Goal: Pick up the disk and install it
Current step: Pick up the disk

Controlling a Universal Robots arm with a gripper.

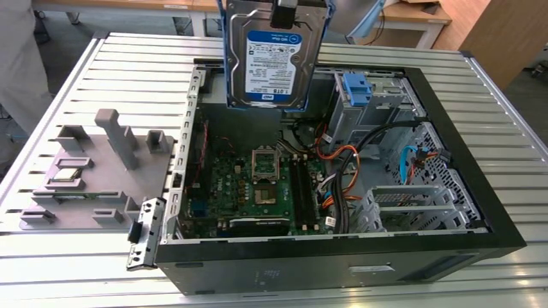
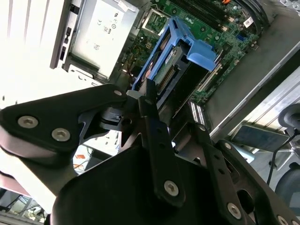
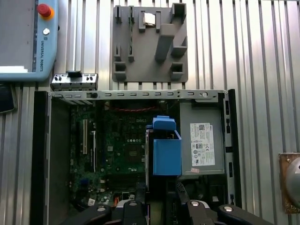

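Observation:
The disk (image 1: 274, 61) is a silver hard drive with a white-and-blue label, clipped in a blue plastic carrier. It hangs upright in the air above the far side of the open computer case (image 1: 479, 218). My gripper (image 1: 283, 14) is shut on its top edge. In the second wrist view my black fingers (image 2: 151, 110) clamp the end of the disk (image 2: 164, 70), with the motherboard beyond it. The first wrist view looks down along the disk (image 3: 167, 150) from above the gripper (image 3: 159, 208), over the case interior.
A green motherboard (image 1: 256, 186) lies in the case, with orange cables (image 1: 338, 157) and a drive bay holding a lone blue bracket (image 1: 355, 90). A grey power-supply box (image 3: 201, 143) sits inside. A grey fixture plate (image 1: 86, 173) lies beside the case. A teach pendant (image 3: 23, 40) rests on the slatted table (image 1: 137, 58).

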